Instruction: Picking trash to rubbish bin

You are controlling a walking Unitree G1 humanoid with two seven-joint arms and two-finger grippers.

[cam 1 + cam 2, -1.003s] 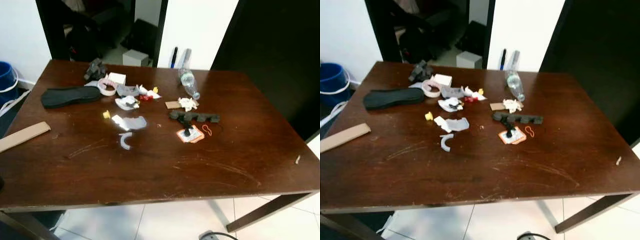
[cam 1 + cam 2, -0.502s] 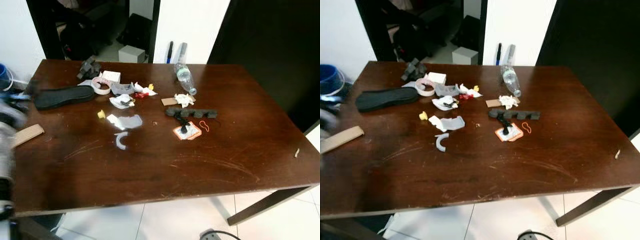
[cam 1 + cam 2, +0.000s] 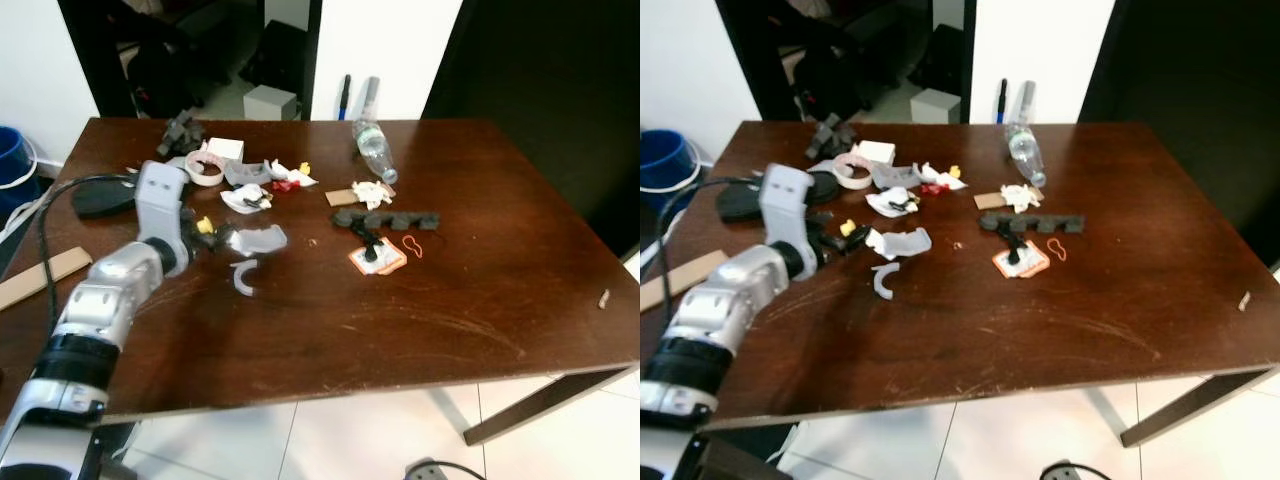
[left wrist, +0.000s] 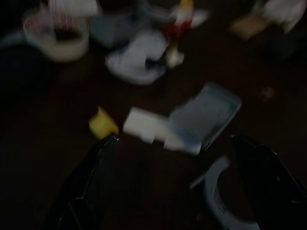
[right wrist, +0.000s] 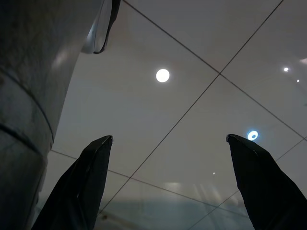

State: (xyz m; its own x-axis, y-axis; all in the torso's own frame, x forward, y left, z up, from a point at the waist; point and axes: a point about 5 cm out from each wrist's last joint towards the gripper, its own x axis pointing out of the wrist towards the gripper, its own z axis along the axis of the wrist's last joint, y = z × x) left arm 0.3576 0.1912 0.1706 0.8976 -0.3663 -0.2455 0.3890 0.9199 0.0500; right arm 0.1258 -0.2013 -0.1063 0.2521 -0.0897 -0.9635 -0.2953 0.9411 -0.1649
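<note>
Left tool [image 4: 172, 187] is over the left part of the dark wooden surface [image 3: 450, 300], fingers [image 4: 88, 184] spread wide, nothing held. It hangs just short of the trash cluster: small yellow piece [image 4: 102, 122], white-and-grey plastic scrap [image 4: 184, 122], curved white strip [image 4: 218, 194], all lying apart from the fingers. Farther back on the surface: crumpled white paper [image 3: 245, 200], tape roll [image 3: 205, 170], black shoe insole [image 3: 100, 197], clear bottle [image 3: 374, 150] on its side, black foam strip [image 3: 387, 219], orange-edged card [image 3: 377, 257]. Blue bin [image 3: 12, 165] stands on the floor off the surface's left side. Right tool [image 5: 168, 182] hangs idle over pale floor tiles [image 5: 192, 96], fingers wide apart, empty.
</note>
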